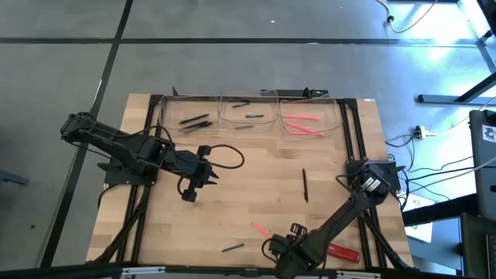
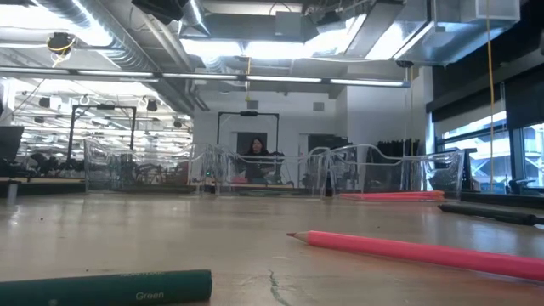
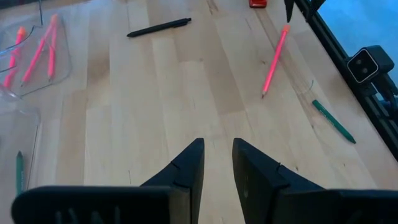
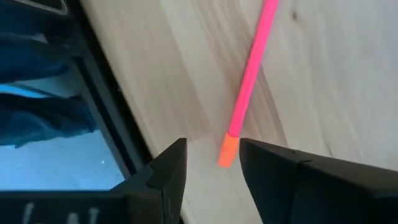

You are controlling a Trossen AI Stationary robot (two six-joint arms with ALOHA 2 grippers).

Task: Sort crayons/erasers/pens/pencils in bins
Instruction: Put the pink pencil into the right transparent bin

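A pink pencil [image 1: 261, 229] lies flat on the table near its near edge, with its orange eraser end [image 4: 227, 152] just beyond my right gripper [image 4: 211, 149]. That gripper is open, a finger on either side of the end, touching nothing. A green crayon [image 1: 232, 247] lies beside it and a black pen [image 1: 304, 186] farther right. My left gripper [image 3: 217, 146] hovers open and empty over the table's left middle [image 1: 194, 186]. Three clear bins along the far edge hold black sticks [image 1: 194, 122], grey-green ones [image 1: 244, 116] and pink ones [image 1: 302, 124].
A flat red bar [image 1: 341, 252] lies by the near edge, right of my right gripper. Black frame rails [image 1: 353, 147] run down both sides of the table. A person [image 2: 255, 153] sits in the room beyond the bins. Bare wood lies between the bins and the loose sticks.
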